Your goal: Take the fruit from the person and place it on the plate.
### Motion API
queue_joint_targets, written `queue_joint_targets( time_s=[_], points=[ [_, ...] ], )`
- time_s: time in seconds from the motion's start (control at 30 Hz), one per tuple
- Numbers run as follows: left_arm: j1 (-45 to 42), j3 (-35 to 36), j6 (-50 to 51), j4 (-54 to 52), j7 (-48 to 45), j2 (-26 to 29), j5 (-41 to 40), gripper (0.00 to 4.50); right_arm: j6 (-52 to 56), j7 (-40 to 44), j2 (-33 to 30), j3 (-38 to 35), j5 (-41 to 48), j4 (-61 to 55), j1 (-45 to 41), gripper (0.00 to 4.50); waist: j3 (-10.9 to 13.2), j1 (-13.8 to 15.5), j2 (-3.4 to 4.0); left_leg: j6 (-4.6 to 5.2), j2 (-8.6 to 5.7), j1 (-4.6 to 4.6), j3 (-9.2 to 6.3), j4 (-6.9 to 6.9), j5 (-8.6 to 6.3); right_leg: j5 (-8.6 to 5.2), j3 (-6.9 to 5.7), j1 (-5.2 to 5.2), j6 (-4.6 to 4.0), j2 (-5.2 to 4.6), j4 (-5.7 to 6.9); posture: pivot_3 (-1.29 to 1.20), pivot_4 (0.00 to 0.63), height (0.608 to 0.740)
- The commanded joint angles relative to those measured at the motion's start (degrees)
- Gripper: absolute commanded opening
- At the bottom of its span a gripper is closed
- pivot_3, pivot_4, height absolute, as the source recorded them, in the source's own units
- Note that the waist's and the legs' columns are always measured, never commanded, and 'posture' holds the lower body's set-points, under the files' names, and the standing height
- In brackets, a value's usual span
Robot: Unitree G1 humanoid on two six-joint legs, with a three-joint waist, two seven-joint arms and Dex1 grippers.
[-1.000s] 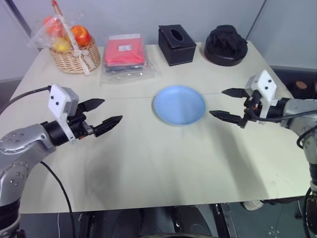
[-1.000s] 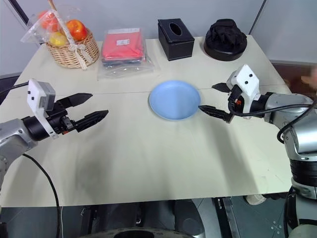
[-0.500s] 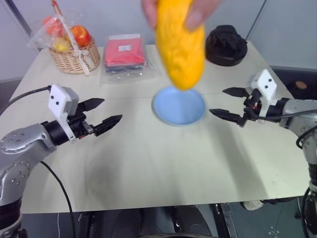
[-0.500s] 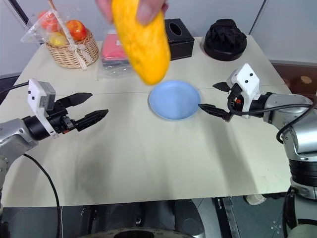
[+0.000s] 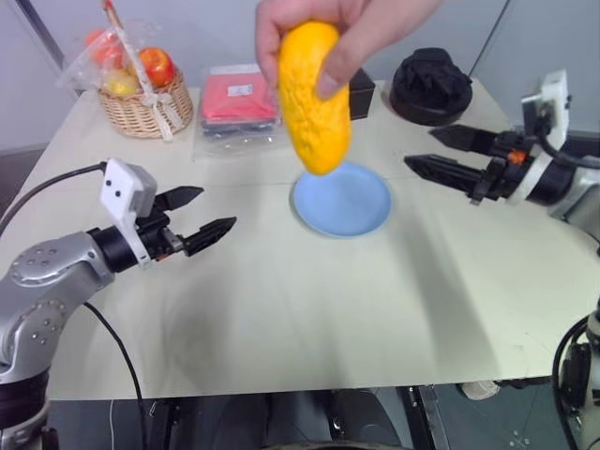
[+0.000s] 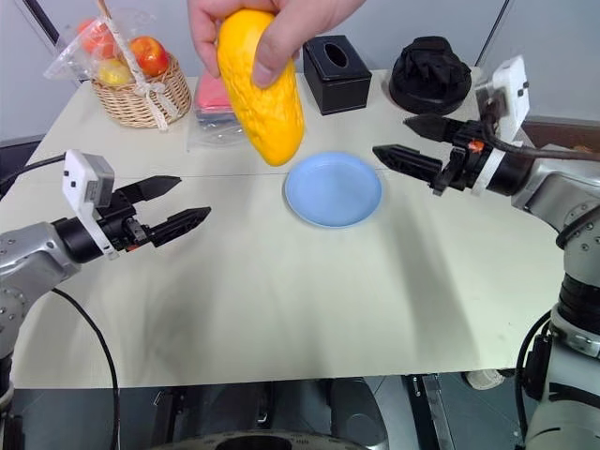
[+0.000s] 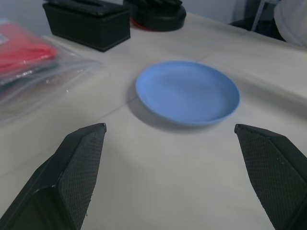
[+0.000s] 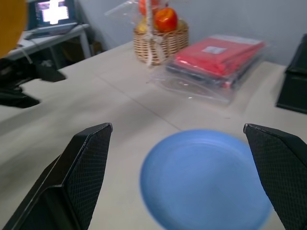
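Note:
A person's hand (image 5: pixel 347 28) reaches in from above and holds the fruit (image 5: pixel 314 98), a bumpy yellow-orange oval hanging end-down in the air over the back left rim of the light-blue plate (image 5: pixel 342 199). My left gripper (image 5: pixel 217 208) hovers open and empty over the table, left of the plate and below the fruit. My right gripper (image 5: pixel 419 147) is open and empty too, raised to the right of the plate and pointing toward the fruit. The left wrist view shows the plate (image 7: pixel 187 91) beyond the spread fingers (image 7: pixel 81 158). A sliver of the fruit (image 8: pixel 9 24) shows in the right wrist view.
Along the table's back edge stand a wicker basket of wrapped fruits (image 5: pixel 145 89), a red packet in clear plastic (image 5: pixel 236 98), a black tissue box (image 6: pixel 335 61) and a round black cushion-like object (image 5: pixel 428 84). The beige table (image 5: pixel 309 300) is bare in front of the plate.
The person's hand has brought the fruit in from above, then shifted it a little left. My right gripper has risen and rolled, still open. My left gripper has stayed put.

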Motion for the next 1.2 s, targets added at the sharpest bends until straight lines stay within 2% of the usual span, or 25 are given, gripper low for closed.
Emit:
queue_joint_targets(
  time_s=[0.03, 0.2, 0.5, 0.6, 0.8, 1.2],
  points=[
    [-1.8, 0.0, -0.7, -0.2, -0.3, -0.7, -0.7, 4.50, -1.3, 0.0, -1.2, -1.3, 1.0, -2.0, -0.1, 4.49, 0.0, 0.0, 0.00, 0.00, 0.00, 0.00, 0.00, 0.00, 0.00, 0.00, 0.00, 0.00, 0.00, 0.00, 0.00, 0.00, 0.150, 0.740],
    [-5.2, -0.6, 0.8, -0.7, -0.8, -2.3, -4.5, 4.50, -3.4, 0.3, -1.6, 0.5, -1.1, -2.1, 1.4, 4.49, 0.0, -0.1, 0.00, 0.00, 0.01, 0.00, -0.01, 0.00, 0.00, 0.00, -0.01, 0.00, 0.00, 0.02, 0.00, 0.00, 0.150, 0.740],
    [-22.7, -3.8, 7.1, 4.9, 0.6, -8.9, -22.6, 4.50, -12.0, 3.0, -2.9, 7.6, -10.7, -0.1, 8.8, 4.49, 0.0, 1.0, -0.05, 0.00, -0.04, -0.02, 0.00, 0.14, 0.00, 0.01, -0.03, 0.02, 0.02, 0.03, 0.02, 0.00, 0.150, 0.740],
    [-26.7, -4.3, 8.2, 7.4, 1.5, -10.4, -25.5, 4.50, -13.1, 3.0, -2.7, 8.2, -11.9, -0.2, 10.1, 4.49, 0.0, 0.8, -0.05, 0.00, -0.05, -0.02, 0.00, 0.15, 0.00, 0.01, -0.03, 0.02, 0.03, 0.04, 0.05, 0.00, 0.150, 0.740],
    [-31.2, -5.3, 7.9, 11.8, 1.8, -12.8, -25.6, 4.50, -13.2, 1.9, -2.2, 7.9, -12.4, -2.1, 12.0, 4.49, 0.0, 0.9, -0.04, 0.00, -0.02, -0.01, -0.01, 0.16, 0.01, 0.01, -0.02, 0.01, 0.02, 0.08, 0.06, 0.00, 0.150, 0.740],
    [-36.1, -9.6, 5.8, 17.5, -2.5, -17.4, -18.6, 4.50, -11.7, -1.2, -1.9, 6.6, -11.1, -6.2, 13.9, 4.49, 0.0, 0.9, -0.06, -0.03, -0.05, -0.02, -0.02, 0.17, 0.02, 0.01, -0.02, 0.00, 0.03, 0.08, 0.06, 0.00, 0.150, 0.740]
  ],
)
